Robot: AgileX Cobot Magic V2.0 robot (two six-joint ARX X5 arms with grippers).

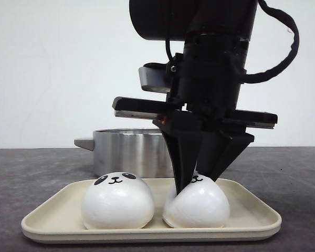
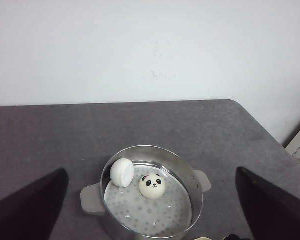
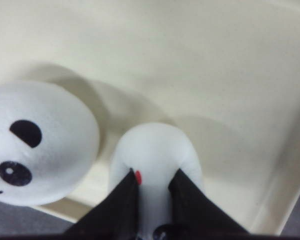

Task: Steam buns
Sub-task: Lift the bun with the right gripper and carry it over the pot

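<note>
Two white panda buns sit on a cream tray (image 1: 47, 218). The left bun (image 1: 117, 202) stands free, also seen in the right wrist view (image 3: 37, 142). My right gripper (image 1: 199, 181) comes down from above and is shut on the right bun (image 1: 199, 207), its black fingers pinching the bun's top (image 3: 155, 150). Two more buns lie inside the steel pot (image 2: 195, 187): one face-up (image 2: 152, 186), one tipped on its side against the wall (image 2: 122, 172). My left gripper (image 2: 150, 235) hovers high above the pot, open and empty.
The steel pot (image 1: 128, 152) stands just behind the tray, with a grey handle on each side. The dark grey table ends at a white wall behind. The table's right edge shows in the left wrist view (image 2: 270, 130).
</note>
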